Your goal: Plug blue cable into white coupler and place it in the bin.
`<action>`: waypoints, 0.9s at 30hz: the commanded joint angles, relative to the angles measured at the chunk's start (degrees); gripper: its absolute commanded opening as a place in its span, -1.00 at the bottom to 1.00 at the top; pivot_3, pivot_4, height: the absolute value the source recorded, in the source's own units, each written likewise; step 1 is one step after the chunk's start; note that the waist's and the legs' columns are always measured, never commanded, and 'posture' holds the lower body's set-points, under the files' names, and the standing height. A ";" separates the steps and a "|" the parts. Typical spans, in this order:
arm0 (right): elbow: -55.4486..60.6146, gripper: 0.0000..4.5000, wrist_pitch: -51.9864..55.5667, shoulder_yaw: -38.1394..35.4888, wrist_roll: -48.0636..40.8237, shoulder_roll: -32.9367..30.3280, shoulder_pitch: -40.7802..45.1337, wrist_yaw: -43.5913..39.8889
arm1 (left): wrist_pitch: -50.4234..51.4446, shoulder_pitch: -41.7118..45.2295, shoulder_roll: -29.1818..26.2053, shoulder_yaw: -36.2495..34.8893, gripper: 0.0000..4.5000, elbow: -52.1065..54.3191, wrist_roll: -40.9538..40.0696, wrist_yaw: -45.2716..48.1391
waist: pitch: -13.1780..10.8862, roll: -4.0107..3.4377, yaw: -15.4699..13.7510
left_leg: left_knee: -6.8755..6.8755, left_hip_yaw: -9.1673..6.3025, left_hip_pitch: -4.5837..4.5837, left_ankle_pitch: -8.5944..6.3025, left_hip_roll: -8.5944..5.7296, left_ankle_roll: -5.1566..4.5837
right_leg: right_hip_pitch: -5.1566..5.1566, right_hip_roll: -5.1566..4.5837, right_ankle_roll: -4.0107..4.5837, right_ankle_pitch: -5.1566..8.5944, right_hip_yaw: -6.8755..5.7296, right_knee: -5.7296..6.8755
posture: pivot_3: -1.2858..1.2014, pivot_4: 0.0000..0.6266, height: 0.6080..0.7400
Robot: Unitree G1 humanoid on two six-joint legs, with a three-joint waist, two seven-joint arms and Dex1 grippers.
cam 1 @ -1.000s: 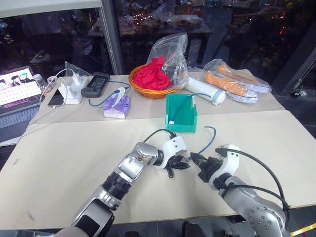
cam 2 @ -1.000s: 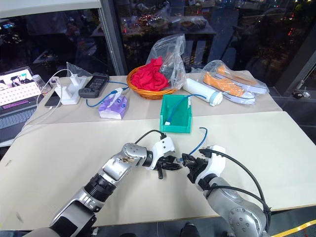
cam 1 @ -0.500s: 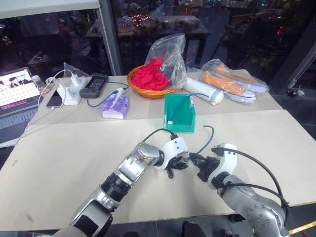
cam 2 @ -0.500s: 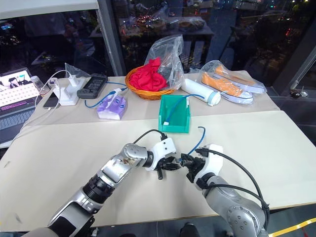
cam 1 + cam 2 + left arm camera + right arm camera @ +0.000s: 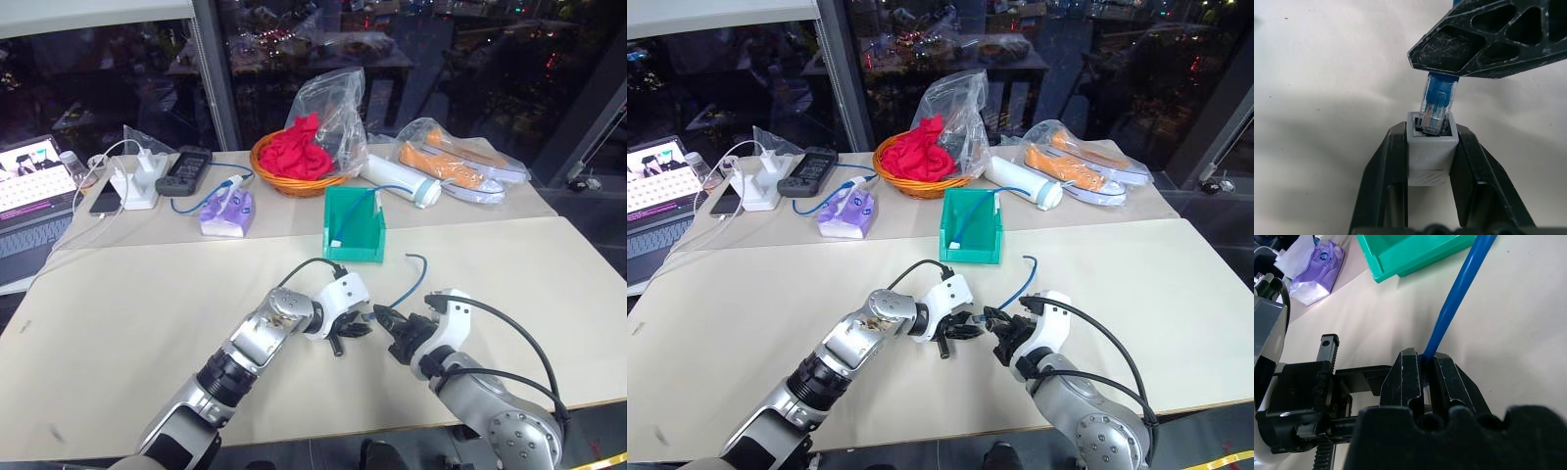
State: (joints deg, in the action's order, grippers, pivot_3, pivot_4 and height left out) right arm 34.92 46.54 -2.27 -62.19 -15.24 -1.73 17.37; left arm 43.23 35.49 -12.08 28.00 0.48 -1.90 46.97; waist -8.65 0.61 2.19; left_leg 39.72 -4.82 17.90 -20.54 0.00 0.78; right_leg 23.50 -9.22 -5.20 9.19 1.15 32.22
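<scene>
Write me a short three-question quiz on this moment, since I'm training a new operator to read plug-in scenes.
1. True or false: the left gripper is shut on the small white plastic coupler block.
2. What is the right gripper clamped on? A) the purple tissue pack B) the thin light-blue cable C) the teal box
3. Fill in: the cable's clear plug sits at the coupler's ____ opening, not visibly pushed home.

Key
1. True: its two black fingers press the block's sides.
2. B: the cord runs out between its jaws, away toward the small teal-green plastic bin.
3. Socket: most of the plug is outside the block.
</scene>
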 commanded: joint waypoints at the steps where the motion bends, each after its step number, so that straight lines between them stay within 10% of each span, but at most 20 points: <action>1: -0.97 -1.00 5.35 4.92 -2.75 0.30 -0.94 -2.15 | 0.96 -0.72 0.06 0.51 -0.70 0.15 -0.03 -1.02 | 0.00 0.00 0.00 | 0.00 0.00 0.00 0.00 0.00 0.00 | 0.00 0.00 0.00 0.00 0.00 0.00 | 0.03 -0.52 1.00; 27: -6.85 -1.00 13.45 5.67 -2.01 -0.29 5.86 -2.84 | 4.00 -1.70 2.25 0.24 -0.70 1.67 -0.88 -4.48 | 0.21 0.15 0.33 | -0.09 -0.01 -0.62 -0.05 0.12 -0.08 | -0.38 0.35 0.05 0.06 0.35 0.04 | 0.03 -0.52 1.00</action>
State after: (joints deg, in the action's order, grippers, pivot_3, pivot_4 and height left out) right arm 29.21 53.14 -2.45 -62.04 -16.81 6.10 15.24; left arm 46.41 34.02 -11.40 27.20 1.72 -2.40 43.83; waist -8.44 0.76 2.52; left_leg 39.64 -4.83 17.28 -20.59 0.12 0.70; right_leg 23.13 -8.86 -5.15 9.26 1.51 32.26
